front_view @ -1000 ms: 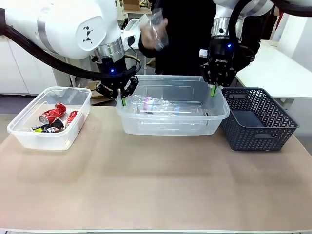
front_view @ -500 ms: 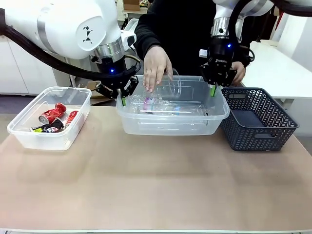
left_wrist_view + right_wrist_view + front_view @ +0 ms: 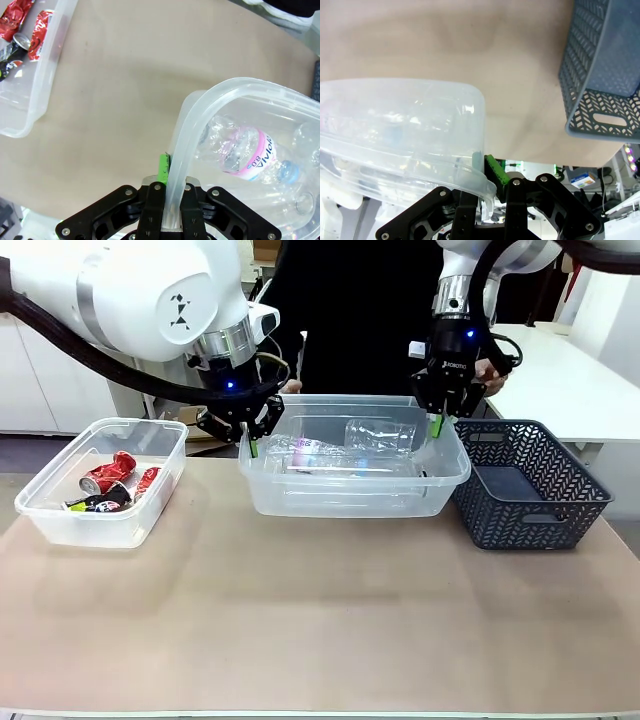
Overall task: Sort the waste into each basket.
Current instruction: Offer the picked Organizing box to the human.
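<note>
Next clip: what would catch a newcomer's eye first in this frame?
Most striking are the two robot hands clamped on opposite ends of the middle clear tub: the left hand pinches its rim at one end, the right hand at the other. Clear plastic bottles lie inside it. To the robot's left, a smaller clear tub holds red cans and a black one, and a dark lattice basket stands at the right.

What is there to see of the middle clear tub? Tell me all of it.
The middle tub is see-through plastic, rectangular with rounded corners and a lipped rim. It sits upright on the brown table beside the dark lattice basket. Clear bottles lie inside, one with a pink label. The left end effector and right end effector each pinch its rim at opposite ends.
</note>
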Robot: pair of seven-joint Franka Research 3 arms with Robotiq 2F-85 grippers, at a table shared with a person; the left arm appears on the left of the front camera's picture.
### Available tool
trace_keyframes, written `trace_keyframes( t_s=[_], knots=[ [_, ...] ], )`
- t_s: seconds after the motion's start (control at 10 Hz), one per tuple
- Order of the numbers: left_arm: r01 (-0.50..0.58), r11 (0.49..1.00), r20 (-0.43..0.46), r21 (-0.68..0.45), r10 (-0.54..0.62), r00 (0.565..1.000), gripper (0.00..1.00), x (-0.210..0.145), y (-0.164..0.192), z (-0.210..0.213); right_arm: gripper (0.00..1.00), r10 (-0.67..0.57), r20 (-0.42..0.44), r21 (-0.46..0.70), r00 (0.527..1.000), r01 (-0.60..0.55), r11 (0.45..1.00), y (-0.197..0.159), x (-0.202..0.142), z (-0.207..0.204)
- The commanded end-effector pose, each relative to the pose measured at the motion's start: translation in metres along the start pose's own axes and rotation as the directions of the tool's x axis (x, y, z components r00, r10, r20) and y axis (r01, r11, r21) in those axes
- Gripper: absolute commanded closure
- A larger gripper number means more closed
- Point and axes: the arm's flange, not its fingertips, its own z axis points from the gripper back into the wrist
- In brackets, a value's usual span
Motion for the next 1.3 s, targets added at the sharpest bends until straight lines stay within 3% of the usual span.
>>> trace_keyframes(
  t_s=[0.0,0.7,0.9,1.2],
  knots=[
    [-0.019,1.000,0.019,0.001,0.019,1.000,0.96,0.005,0.003,0.000,0.94,0.003,0.003,0.006,1.000,-0.003,1.000,0.001,-0.008,-0.001],
    [-0.019,1.000,0.019,0.001,0.019,1.000,0.96,0.005,0.003,0.000,0.94,0.003,0.003,0.006,1.000,-0.003,1.000,0.001,-0.008,-0.001],
    [0.000,1.000,0.000,0.000,0.000,1.000,0.96,0.000,0.000,0.000,0.94,0.031,-0.009,-0.025,0.999,-0.031,0.999,0.002,0.019,0.014],
    [-0.076,0.996,0.042,0.045,0.074,0.996,0.96,0.073,-0.011,-0.011,0.94,0.080,0.016,-0.095,0.997,-0.079,0.992,0.003,0.072,0.060]
  ],
)
